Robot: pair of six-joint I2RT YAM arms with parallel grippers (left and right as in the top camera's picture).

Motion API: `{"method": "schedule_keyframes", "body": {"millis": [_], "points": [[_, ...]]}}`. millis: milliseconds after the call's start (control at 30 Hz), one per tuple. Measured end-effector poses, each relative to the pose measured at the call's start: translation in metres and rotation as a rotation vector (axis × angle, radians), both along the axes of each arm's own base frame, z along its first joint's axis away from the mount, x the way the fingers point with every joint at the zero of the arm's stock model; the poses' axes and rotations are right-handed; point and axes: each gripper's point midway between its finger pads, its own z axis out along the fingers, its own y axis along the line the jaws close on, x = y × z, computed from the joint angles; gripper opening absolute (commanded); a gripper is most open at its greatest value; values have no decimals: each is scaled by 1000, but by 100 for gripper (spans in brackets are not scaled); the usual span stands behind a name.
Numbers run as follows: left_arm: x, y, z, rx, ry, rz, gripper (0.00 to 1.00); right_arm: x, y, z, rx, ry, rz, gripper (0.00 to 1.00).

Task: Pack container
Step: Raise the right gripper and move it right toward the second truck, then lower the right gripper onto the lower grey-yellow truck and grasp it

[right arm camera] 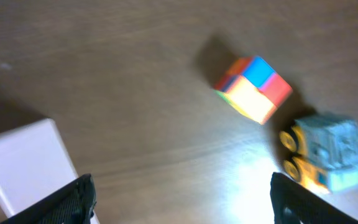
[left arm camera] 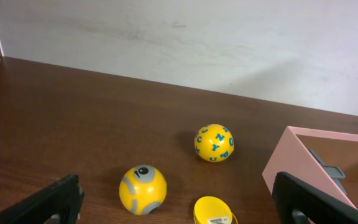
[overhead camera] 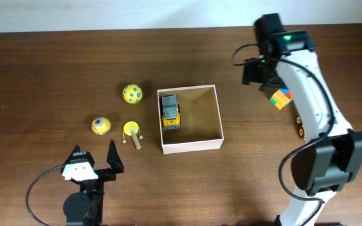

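Note:
The container [overhead camera: 192, 145] is a square white-walled box with a tan inside, mid-table. A yellow and grey toy truck [overhead camera: 170, 111] lies in its left part. Left of it are a yellow lettered ball [overhead camera: 132, 93], a yellow ball with a grey eye [overhead camera: 101, 125] and a yellow disc on a stick [overhead camera: 132, 130]. My left gripper [overhead camera: 96, 162] is open and empty, near the front edge below these toys. My right gripper [overhead camera: 259, 70] is open and empty, right of the box's far corner, beside a multicolour cube [overhead camera: 281, 98].
A second toy vehicle [overhead camera: 300, 125] lies right of the cube, partly hidden by the right arm. The right wrist view shows the cube [right arm camera: 253, 87], that vehicle [right arm camera: 325, 152] and a box corner [right arm camera: 23, 162]. The left wrist view shows both balls [left arm camera: 214, 142] [left arm camera: 143, 188].

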Motion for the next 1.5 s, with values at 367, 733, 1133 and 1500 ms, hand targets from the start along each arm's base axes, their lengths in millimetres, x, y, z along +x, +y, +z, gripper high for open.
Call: {"method": "schedule_keyframes", "body": {"millis": [367, 733, 1133, 1500], "points": [[0, 0, 0, 0, 0, 0, 99, -69, -60, 74, -42, -10, -38, 89], [0, 0, 0, 0, 0, 0, 99, -90, -126, 42, -86, 67, -66, 97], [0, 0, 0, 0, 0, 0, 99, -86, -168, -16, -95, 55, -89, 99], [0, 0, 0, 0, 0, 0, 99, -67, -178, -50, -163, 2, 140, 99]]}}
